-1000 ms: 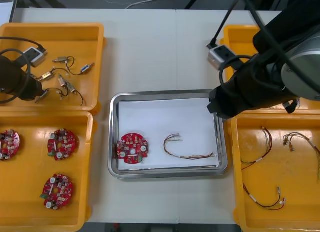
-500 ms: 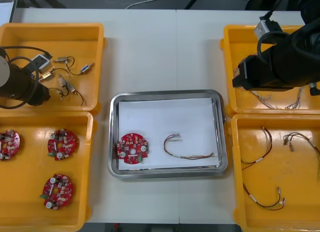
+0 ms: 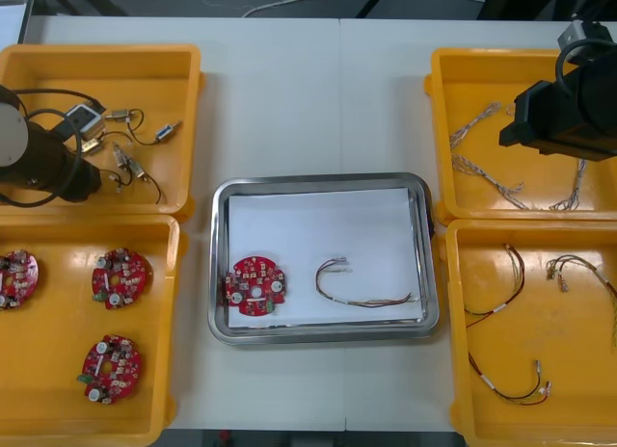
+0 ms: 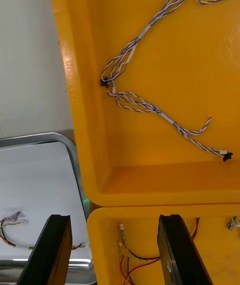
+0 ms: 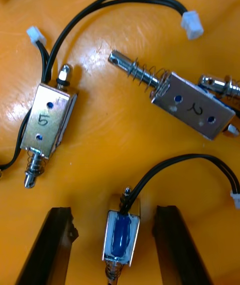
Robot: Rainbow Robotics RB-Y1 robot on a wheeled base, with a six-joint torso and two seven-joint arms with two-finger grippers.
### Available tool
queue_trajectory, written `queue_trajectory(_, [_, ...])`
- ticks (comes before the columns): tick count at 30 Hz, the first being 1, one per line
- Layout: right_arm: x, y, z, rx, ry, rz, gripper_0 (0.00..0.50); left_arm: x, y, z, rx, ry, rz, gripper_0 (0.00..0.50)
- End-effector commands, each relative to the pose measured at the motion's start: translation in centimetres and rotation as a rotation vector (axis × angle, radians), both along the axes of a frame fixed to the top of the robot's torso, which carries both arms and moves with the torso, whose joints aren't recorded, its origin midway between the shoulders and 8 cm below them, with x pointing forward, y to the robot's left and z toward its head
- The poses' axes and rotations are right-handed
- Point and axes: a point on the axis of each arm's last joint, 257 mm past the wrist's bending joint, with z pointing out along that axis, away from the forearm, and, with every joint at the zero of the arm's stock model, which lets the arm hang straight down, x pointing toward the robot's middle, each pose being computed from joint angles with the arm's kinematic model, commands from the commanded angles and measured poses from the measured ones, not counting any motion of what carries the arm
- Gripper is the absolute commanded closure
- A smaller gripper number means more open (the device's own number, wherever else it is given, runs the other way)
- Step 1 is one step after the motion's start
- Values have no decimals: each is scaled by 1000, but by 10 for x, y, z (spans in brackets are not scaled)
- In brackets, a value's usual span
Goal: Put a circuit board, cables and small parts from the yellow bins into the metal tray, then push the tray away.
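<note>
- We find the tray (image 3: 318,181) at the middle of the bench (image 3: 289,100), two bins (image 3: 96,50) at each side.
- In the tray, a circuit board (image 3: 254,285) lies left, a cable (image 3: 364,291) right of it, apart.
- Left far bin (image 3: 196,110): small metal parts (image 3: 121,159), the left gripper (image 5: 114,212) over them, one part (image 5: 121,232) between its jaws, clear of both.
- Left near bin (image 3: 178,274): three boards (image 3: 120,276).
- The right gripper (image 4: 112,222) hangs above the right far bin (image 3: 436,129); loose cables (image 3: 482,168) lie in both right bins.
</note>
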Motion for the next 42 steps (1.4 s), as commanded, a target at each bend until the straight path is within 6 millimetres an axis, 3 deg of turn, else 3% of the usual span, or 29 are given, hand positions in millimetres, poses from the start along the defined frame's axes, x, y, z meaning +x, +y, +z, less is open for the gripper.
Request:
queue_trajectory(1, [6, -43, 13, -23, -22, -92, 0, 13, -16, 13, 97, -27, -162, 434])
queue_trajectory(2, [7, -46, 13, -24, -19, -97, 0, 14, -16, 13, 95, -29, -161, 494])
queue_trajectory(3, [8, -50, 10, -24, -10, -107, 0, 14, -16, 13, 95, -29, -161, 500])
queue_trajectory(12, [15, -89, -8, -41, 43, -228, 0, 15, -24, 16, 74, -31, -171, 500])
queue_trajectory(19, [24, -105, -25, -6, 73, -291, 0, 11, -32, 43, 49, -14, -170, 500])
queue_trajectory(28, [46, -144, -31, -10, 49, -397, 0, -11, -26, 87, 65, 23, -151, 500])
queue_trajectory(34, [61, -152, -32, 15, 36, -421, 0, -29, -23, 106, 81, 52, -134, 500])
queue_trajectory(42, [77, -164, -33, 15, -1, -419, 0, -59, -44, 128, 49, 81, -45, 500])
